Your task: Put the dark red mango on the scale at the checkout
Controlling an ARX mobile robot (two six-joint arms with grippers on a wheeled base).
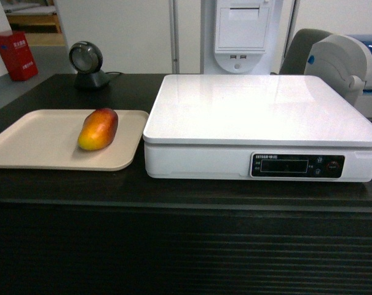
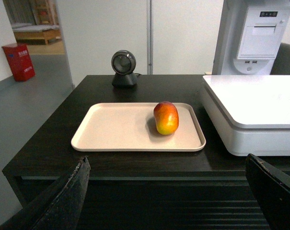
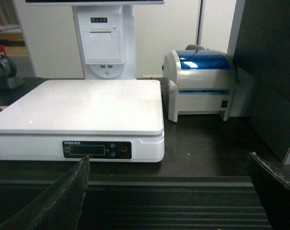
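Note:
The red and yellow mango [image 1: 98,129] [image 2: 166,118] lies on a flat beige tray [image 1: 38,144] [image 2: 121,129] on the left of the dark checkout counter [image 1: 173,196]. Right of the tray stands the white scale [image 1: 259,110] [image 2: 255,103] [image 3: 82,108], its platform bare and its dark display panel facing me. My left gripper [image 2: 166,163] is open, held in front of the counter's ribbed face, short of the tray. My right gripper [image 3: 168,160] is open too, in front of the counter to the right of the scale's display. Neither gripper shows in the head view.
A round black scanner [image 1: 87,64] [image 2: 123,68] stands behind the tray. A white and blue label printer [image 3: 200,84] [image 1: 345,61] sits right of the scale. A white receipt terminal [image 1: 242,34] rises behind it. A red box [image 1: 15,55] stands on the floor far left.

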